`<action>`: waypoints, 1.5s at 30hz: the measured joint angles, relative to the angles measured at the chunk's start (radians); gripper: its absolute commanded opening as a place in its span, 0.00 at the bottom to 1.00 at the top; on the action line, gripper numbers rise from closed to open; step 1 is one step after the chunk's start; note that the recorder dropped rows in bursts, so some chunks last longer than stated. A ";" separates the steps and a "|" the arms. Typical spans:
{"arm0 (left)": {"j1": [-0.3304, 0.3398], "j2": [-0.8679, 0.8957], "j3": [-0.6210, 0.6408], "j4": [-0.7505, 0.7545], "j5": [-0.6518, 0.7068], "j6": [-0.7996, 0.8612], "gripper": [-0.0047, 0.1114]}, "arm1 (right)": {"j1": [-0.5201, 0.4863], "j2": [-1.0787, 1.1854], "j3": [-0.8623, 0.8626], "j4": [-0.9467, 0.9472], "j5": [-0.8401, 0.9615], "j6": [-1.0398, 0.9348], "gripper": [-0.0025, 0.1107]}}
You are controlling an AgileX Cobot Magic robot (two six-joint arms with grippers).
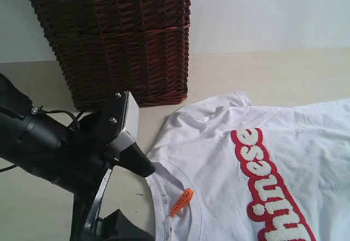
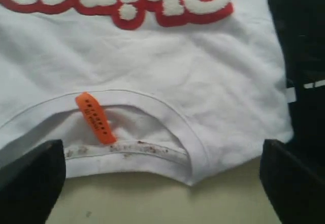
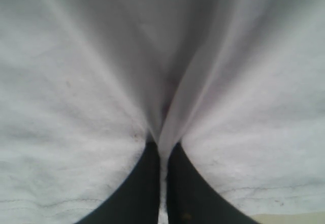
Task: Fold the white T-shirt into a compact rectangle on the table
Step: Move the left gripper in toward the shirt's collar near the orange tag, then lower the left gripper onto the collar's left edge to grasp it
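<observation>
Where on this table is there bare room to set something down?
Bare table lies right of the basket, beyond the T-shirt. A smaller strip lies left of the basket. It is crowded at the near left, where the left arm hangs at the T-shirt's edge.

A white T-shirt [image 1: 208, 142] bears a red band [image 1: 270, 192] of fuzzy white letters and an orange tag [image 1: 182, 200]; cream-beige tabletop [image 1: 262, 71], dark red-brown woven wicker basket [image 1: 120, 44] and black left hand [image 2: 162, 178] surround it.
</observation>
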 measured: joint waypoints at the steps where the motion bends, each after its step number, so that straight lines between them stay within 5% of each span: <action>1: 0.000 0.000 0.000 0.005 0.019 0.000 0.95 | 0.000 0.000 0.000 0.000 0.000 0.000 0.02; 6: 0.000 0.002 0.000 0.035 0.084 -0.108 0.95 | 0.000 0.000 0.000 0.000 0.000 0.000 0.02; 10: -0.044 0.056 -0.012 0.204 -0.009 -0.244 0.95 | 0.000 0.000 0.000 0.000 0.000 0.000 0.02; 22: -0.149 0.221 -0.276 0.446 -0.050 -0.445 0.95 | 0.000 0.000 0.000 0.000 0.000 0.000 0.02; 34: -0.325 0.310 -0.289 0.666 -0.164 -0.543 0.95 | 0.000 0.000 0.000 0.000 0.000 0.000 0.02; 45: -0.339 0.349 -0.289 0.823 -0.186 -0.687 0.95 | 0.000 0.000 0.000 0.000 0.000 0.000 0.02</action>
